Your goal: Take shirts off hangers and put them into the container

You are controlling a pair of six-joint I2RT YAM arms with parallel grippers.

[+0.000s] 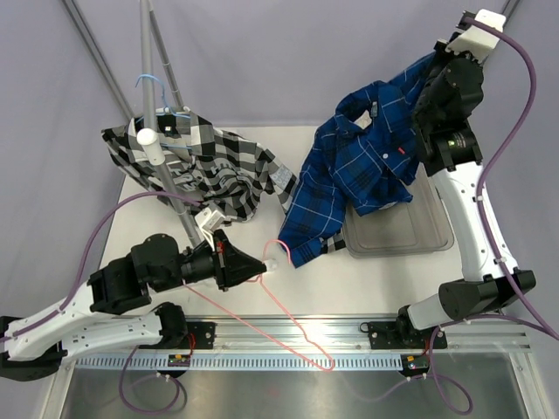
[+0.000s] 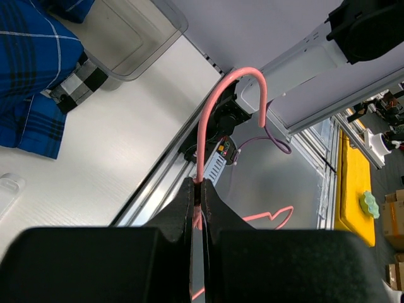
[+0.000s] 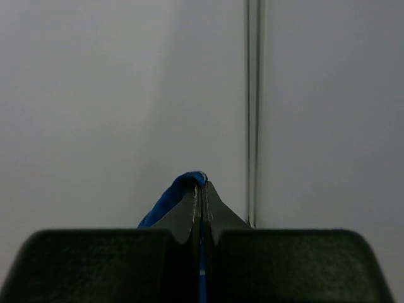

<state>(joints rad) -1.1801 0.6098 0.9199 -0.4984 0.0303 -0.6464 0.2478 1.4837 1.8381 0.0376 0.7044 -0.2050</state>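
Firmly gripped, both.
My left gripper (image 2: 198, 184) pinched the pink hanger (image 1: 289, 324); my right gripper (image 3: 202, 186) clenched the blue shirt (image 1: 360, 166) over the container (image 1: 430, 237).

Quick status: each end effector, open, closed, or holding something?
Left end effector: closed, holding the pink hanger.
Right end effector: closed, holding the blue shirt.

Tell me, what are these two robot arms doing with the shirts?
The right gripper is clamped on the blue plaid shirt, holding it up over the container. The left gripper grips the pink hanger, which looks free of that shirt. The black-and-white checked shirt hangs on the rack at the far left.
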